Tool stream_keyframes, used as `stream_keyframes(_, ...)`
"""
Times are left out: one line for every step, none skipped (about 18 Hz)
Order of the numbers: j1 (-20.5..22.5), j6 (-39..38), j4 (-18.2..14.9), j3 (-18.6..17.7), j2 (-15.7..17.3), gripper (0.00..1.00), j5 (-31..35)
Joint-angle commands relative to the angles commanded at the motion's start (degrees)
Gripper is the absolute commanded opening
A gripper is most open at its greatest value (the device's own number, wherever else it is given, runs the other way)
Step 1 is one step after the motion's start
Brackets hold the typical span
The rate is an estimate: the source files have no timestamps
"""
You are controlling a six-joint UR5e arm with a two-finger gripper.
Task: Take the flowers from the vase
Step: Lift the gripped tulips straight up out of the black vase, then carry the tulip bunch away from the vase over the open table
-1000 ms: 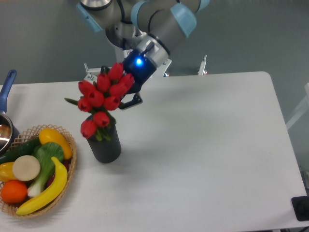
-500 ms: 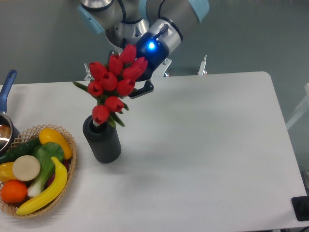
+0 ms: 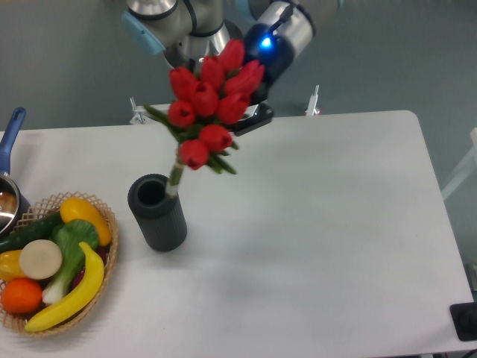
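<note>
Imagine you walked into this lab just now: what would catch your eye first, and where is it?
First, the flowers: a bright red bunch raised and tilted above the vase, stem end at its mouth. Behind the blooms, the robot's hand glows with a blue light, its fingers mostly hidden. Next, the wicker basket of colourful fruit and vegetables at the table's left front.

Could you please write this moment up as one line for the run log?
phase: lifting | gripper: shut on bunch of red tulip flowers | stem end at mouth of dark grey matte cylinder vase | vase upright on white table
</note>
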Motion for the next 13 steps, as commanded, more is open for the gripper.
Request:
stream_keyframes(0.35, 2.63, -0.09, 0.88, -1.32, 0.0, 0.96)
stream_keyframes(0.53, 5.01, -0.09, 1.5, -2.46, 0.0, 3.14)
stream_keyframes(0.44, 6.94, 0.0, 2.03, -3.17, 0.0, 6.56)
stream_keyframes(0.53, 8.36, -0.09, 2.64, -3.44, 0.0, 10.6)
stream_keyframes(0.44, 9.59, -0.09, 2.99, -4.22, 0.0, 14.38)
stream_keyframes(0.44, 10.04, -0.09, 3.43, -4.84, 0.0, 17.46)
stream_keyframes(0.44, 9.95, -0.09, 3.61, -5.46, 0.0, 19.84)
stream_keyframes(0.44, 10.04, -0.09, 3.61, -6.16, 0.0, 21.69)
stream_keyframes(0.53, 10.13, -0.09, 3.44, -6.51, 0.0, 23.45)
stream_keyframes(0.7, 10.21, -0.17, 3.18, -6.52, 0.0, 26.34)
stream_keyframes(0.79, 10.22, -0.17, 3.17, -6.43, 0.0, 30.2)
stream_keyframes(0.79, 10.22, -0.26, 3.09, -6.26, 0.0, 34.41)
stream_keyframes(0.71, 10.13, -0.26, 2.82, -6.17, 0.0, 38.37)
